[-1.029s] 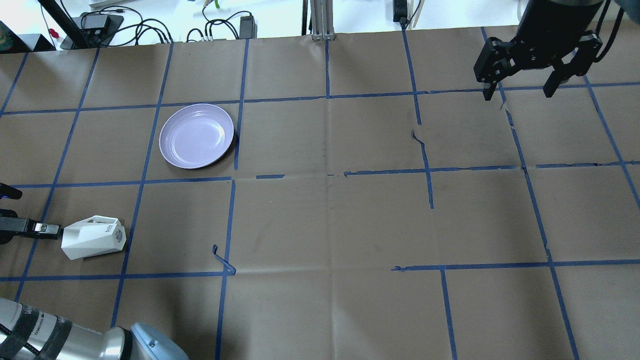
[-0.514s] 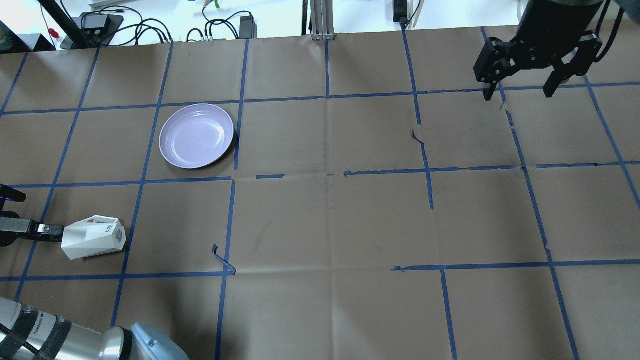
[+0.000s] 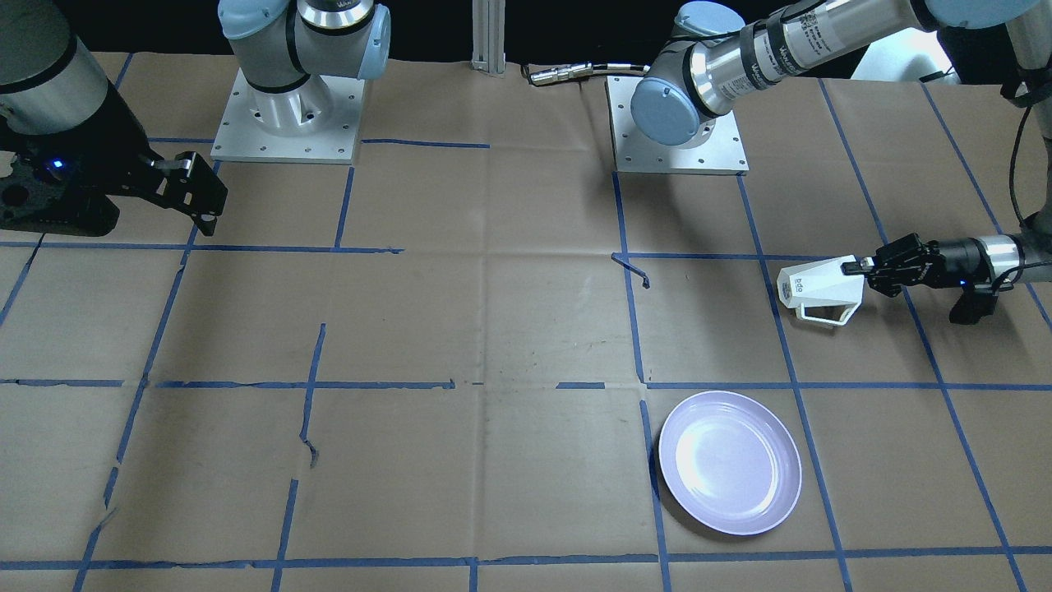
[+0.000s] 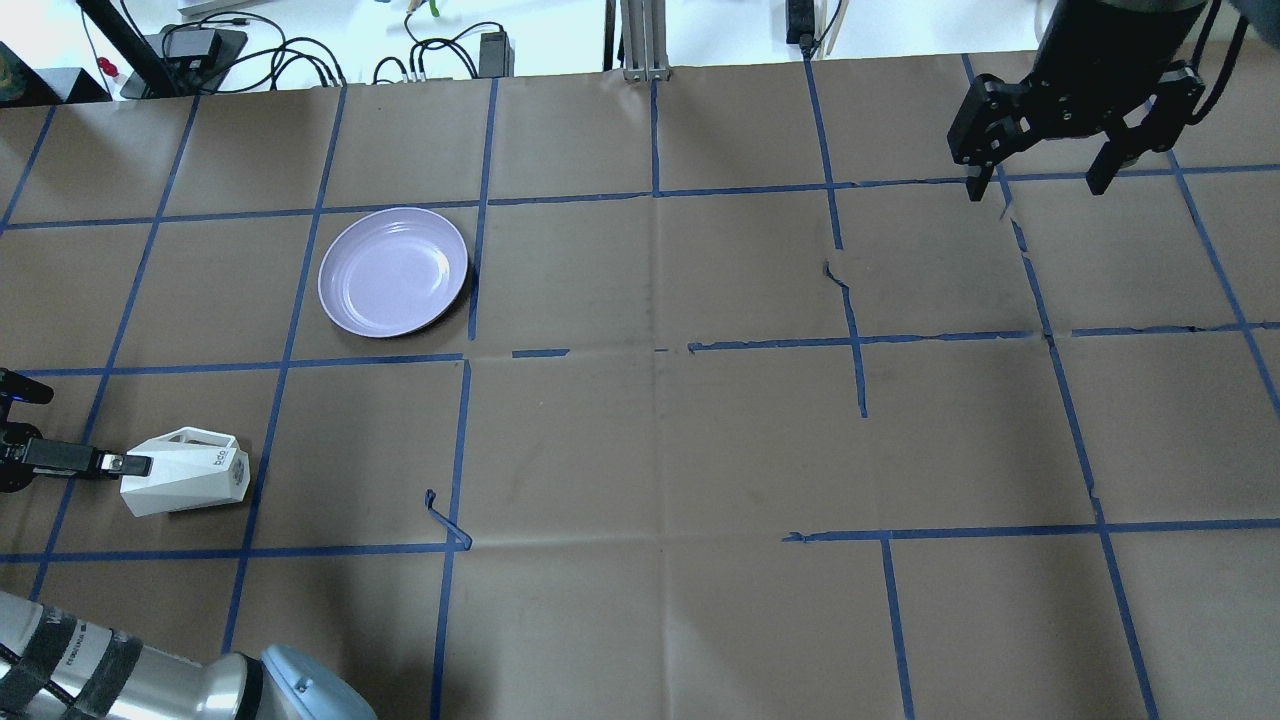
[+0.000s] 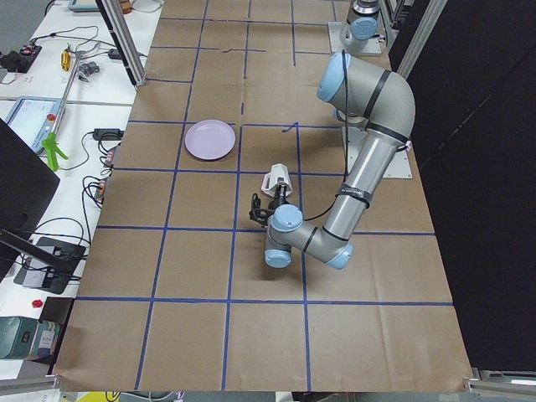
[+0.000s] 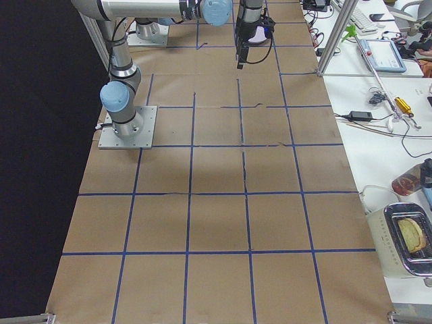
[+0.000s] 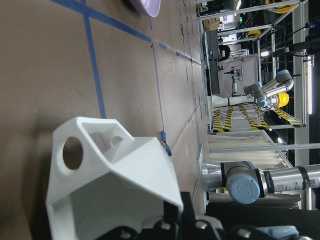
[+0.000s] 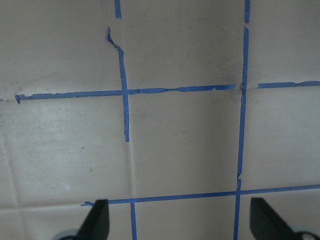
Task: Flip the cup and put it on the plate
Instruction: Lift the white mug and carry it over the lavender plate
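Note:
The white faceted cup (image 4: 185, 472) lies on its side at the table's left, base with dark lettering toward the middle, handle toward the plate. It also shows in the front view (image 3: 822, 289) and fills the left wrist view (image 7: 115, 175). My left gripper (image 4: 135, 464) lies low and level, shut on the cup's rim wall; in the front view (image 3: 859, 265) its tips meet at the rim. The lavender plate (image 4: 393, 271) sits empty, farther out on the table. My right gripper (image 4: 1040, 190) hangs open and empty at the far right.
Brown paper with a blue tape grid covers the table (image 4: 660, 440). A loose curl of tape (image 4: 445, 520) sticks up right of the cup. Cables and power bricks (image 4: 300, 55) lie past the far edge. My left arm's elbow (image 4: 200, 685) is at the near left.
My left gripper's fingers have moved right onto the cup's rim and closed on it. The cup has shifted very slightly. The right arm has not moved.

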Available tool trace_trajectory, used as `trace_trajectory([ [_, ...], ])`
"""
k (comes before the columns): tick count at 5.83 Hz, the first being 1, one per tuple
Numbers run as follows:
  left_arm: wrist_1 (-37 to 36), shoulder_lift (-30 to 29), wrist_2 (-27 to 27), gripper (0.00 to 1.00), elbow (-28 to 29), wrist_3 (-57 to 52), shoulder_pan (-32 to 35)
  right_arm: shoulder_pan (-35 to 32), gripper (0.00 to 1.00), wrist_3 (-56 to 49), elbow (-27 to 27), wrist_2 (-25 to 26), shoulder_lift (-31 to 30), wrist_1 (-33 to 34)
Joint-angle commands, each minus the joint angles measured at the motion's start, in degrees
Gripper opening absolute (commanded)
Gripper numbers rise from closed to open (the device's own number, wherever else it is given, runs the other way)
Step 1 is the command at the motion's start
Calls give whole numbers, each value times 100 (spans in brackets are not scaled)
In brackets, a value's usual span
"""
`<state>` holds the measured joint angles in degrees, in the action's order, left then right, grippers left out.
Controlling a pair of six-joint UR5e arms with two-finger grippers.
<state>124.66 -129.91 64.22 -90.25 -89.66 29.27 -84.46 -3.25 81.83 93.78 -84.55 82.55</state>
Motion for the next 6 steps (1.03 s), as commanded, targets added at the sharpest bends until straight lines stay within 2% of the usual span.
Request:
trace_trajectory([
  [1,189,149,-93,0,68,132,-44,0,100,0,0,0,0,7],
  [2,956,403,-259,0,251,151,-97,0,100,0,0,0,0,-2],
  [3,1460,962,-321,0,479,638,-45,0,100,0,0,0,0,-2],
  [5,2033,1991,-943,0,596,1588,182,0,100,0,0,0,0,-2],
  [6,1975,2605,-1242,0,613,2436,628,0,100,0,0,0,0,-2],
])
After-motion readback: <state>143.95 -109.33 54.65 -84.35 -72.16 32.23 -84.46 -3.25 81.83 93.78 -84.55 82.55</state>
